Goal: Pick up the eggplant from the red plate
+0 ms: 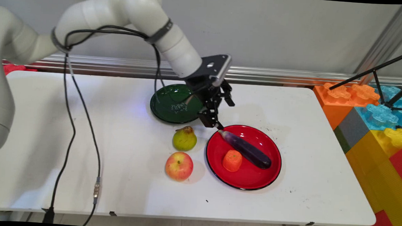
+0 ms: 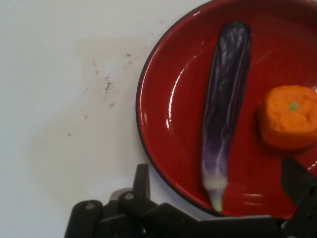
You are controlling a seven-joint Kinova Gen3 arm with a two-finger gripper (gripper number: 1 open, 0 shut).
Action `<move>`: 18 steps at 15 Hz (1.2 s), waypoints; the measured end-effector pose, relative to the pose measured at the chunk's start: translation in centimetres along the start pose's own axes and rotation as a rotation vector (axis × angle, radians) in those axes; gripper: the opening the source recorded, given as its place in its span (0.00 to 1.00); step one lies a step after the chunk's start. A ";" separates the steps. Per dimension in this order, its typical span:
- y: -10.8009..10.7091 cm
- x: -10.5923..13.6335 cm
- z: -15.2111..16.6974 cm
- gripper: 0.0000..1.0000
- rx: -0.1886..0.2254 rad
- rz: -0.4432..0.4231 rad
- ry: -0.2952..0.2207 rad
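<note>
A long purple eggplant [image 1: 247, 150] [image 2: 225, 104] lies across a red plate [image 1: 252, 179] [image 2: 168, 99], next to an orange carrot piece [image 1: 232, 160] [image 2: 290, 116]. My gripper [image 1: 220, 111] [image 2: 220, 171] hangs open just above the plate's far-left rim. The eggplant's pale stem end sits between the two fingers in the hand view, untouched. One finger [image 2: 142, 181] is over the white table outside the rim, the other over the plate near the carrot piece.
A dark green plate [image 1: 168, 108] lies behind the gripper. A green pear [image 1: 184, 139] and a red-yellow apple [image 1: 179, 166] stand left of the red plate. Big coloured blocks [image 1: 375, 125] and a black tripod border the table's right end. Black cables hang at the left.
</note>
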 end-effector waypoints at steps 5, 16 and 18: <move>-1.1 1.1 3.2 1.00 -0.028 0.095 -0.035; -1.4 1.8 8.6 1.00 -0.058 0.166 -0.089; -1.4 1.9 9.1 1.00 -0.058 0.167 -0.094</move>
